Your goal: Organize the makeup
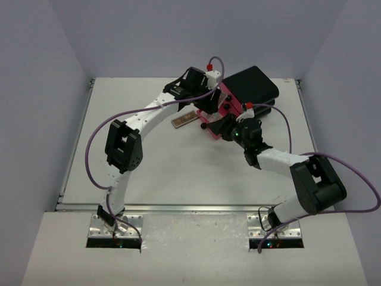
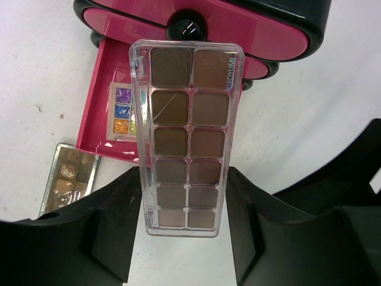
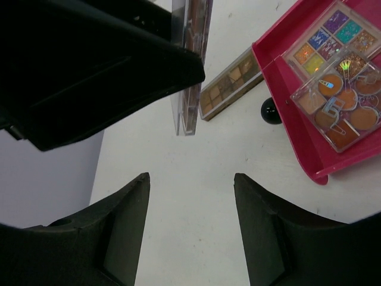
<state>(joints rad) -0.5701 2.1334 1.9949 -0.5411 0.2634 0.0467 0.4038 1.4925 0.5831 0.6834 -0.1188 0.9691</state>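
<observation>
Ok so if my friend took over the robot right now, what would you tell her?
Left gripper: shut on the brown palette, held up in front of the open pink drawer.
Right gripper: open, holding nothing, over the table near that drawer.
Done: the glitter palette and the orange palette lie in the drawer.
Left: put the brown palette in, then probably the gold palette lying on the table beside the drawer. Other makeup is not visible.
</observation>
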